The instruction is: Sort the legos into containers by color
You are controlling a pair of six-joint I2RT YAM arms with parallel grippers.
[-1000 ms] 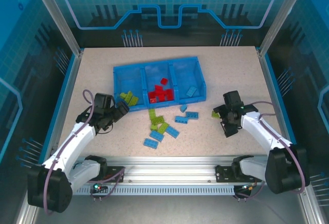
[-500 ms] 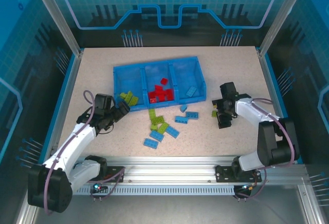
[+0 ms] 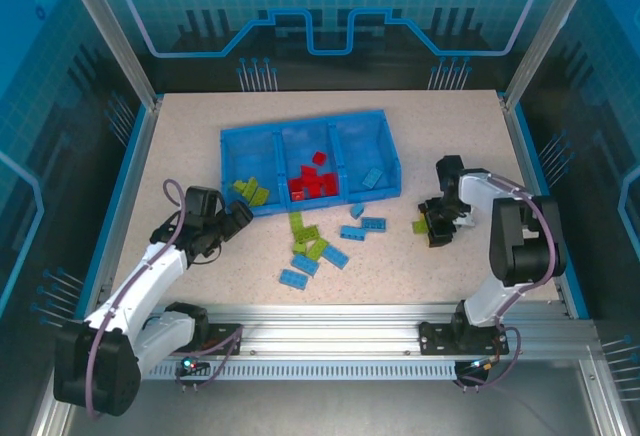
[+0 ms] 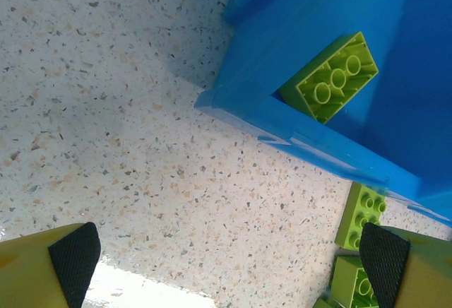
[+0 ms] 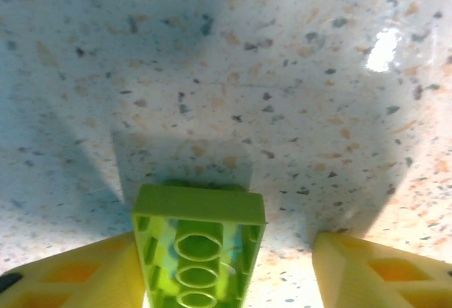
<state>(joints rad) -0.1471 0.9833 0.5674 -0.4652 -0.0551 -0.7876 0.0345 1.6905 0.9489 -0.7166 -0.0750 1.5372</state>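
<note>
The blue tray (image 3: 392, 153) holds lime bricks (image 3: 252, 191) in its left compartment, red bricks (image 3: 313, 184) in the middle one and a light-blue brick (image 3: 373, 177) in the right one. Loose lime bricks (image 3: 305, 234) and blue bricks (image 3: 335, 256) lie in front of it. My right gripper (image 3: 437, 224) is low over the table to the tray's right. It is open (image 5: 226, 273) around a lime brick (image 5: 198, 251) lying hollow side up against the left finger, with a gap to the right finger. My left gripper (image 3: 236, 219) is open (image 4: 229, 265) at the tray's front-left corner (image 4: 282, 124), with bare table between its pads (image 4: 74, 258).
A lime brick (image 4: 332, 78) lies inside the tray's corner. Two more lime bricks (image 4: 361, 216) lie on the table by my left gripper's right finger. Three blue bricks (image 3: 373, 223) sit between the tray and my right gripper. Frame posts and blue walls ring the table.
The right arm's elbow has swung slightly inward and back while its gripper stayed low by the lime brick. The left gripper has hardly moved.
</note>
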